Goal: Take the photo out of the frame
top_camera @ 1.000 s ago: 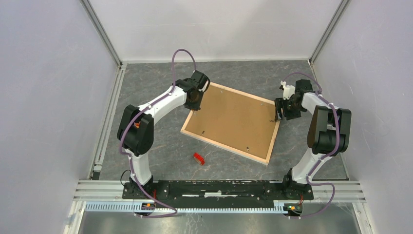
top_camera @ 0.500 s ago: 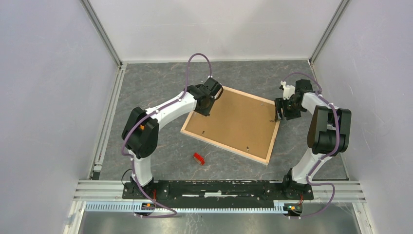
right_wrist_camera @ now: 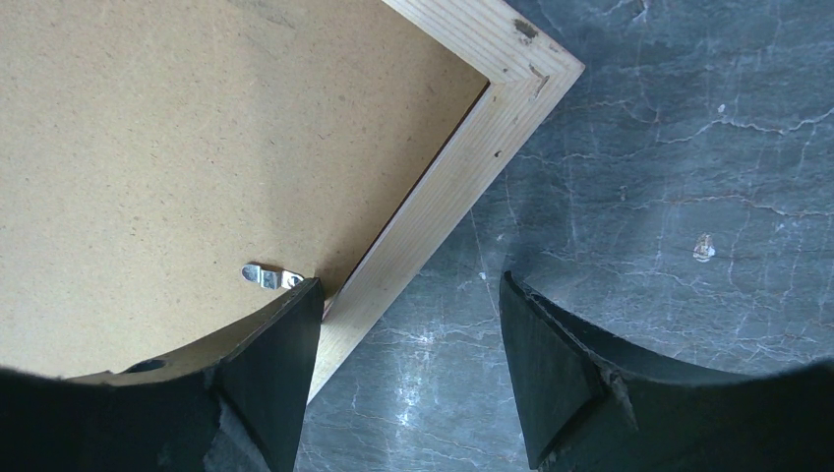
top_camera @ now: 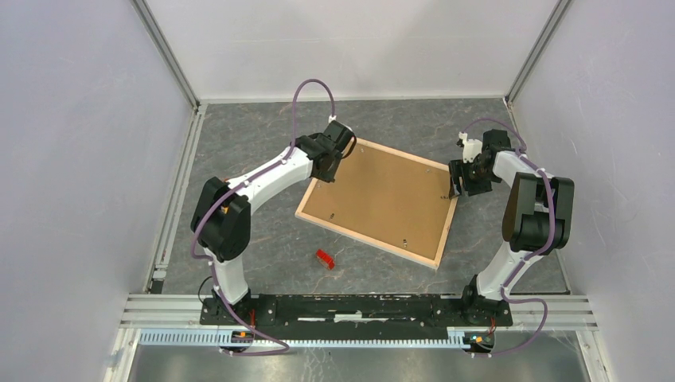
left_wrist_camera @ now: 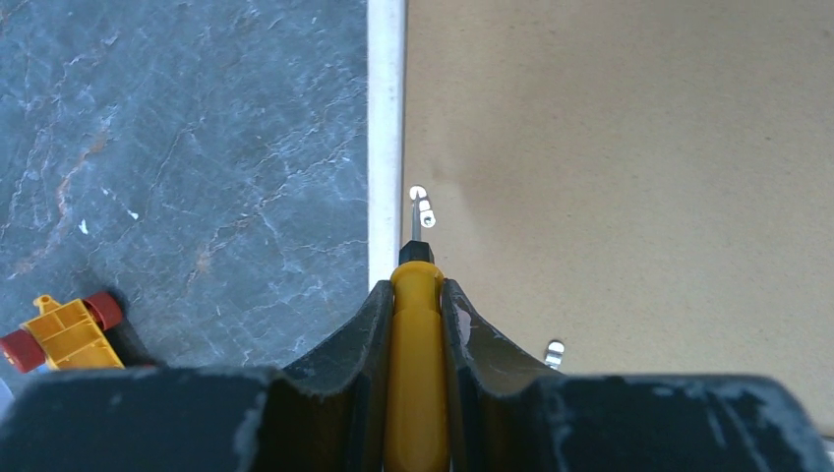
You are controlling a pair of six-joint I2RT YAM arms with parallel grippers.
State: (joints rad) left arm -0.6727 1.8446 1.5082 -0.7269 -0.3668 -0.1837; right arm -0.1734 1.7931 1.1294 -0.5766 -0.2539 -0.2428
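Note:
The frame [top_camera: 368, 237] lies face down on the table, its pale wood edges around a brown backing board [top_camera: 382, 195]. The photo is hidden beneath that board. My left gripper [top_camera: 327, 170] hangs over the frame's left edge and is shut on a yellow-handled screwdriver [left_wrist_camera: 417, 354]. The screwdriver's tip rests at a small metal clip [left_wrist_camera: 421, 208] beside the frame's edge [left_wrist_camera: 386, 147]. My right gripper [right_wrist_camera: 408, 295] stands open across the frame's right edge [right_wrist_camera: 462, 167], one finger over the board next to another clip [right_wrist_camera: 270, 277], the other over bare table.
A small red piece [top_camera: 324, 259] lies on the table in front of the frame. A yellow and red toy block [left_wrist_camera: 64, 331] shows at the lower left of the left wrist view. Another clip [left_wrist_camera: 555, 352] sits on the board. Walls enclose the table.
My left arm swung right over the board's left corner, then drew back a little towards the far edge, still holding the screwdriver. The right arm and the frame have not moved.

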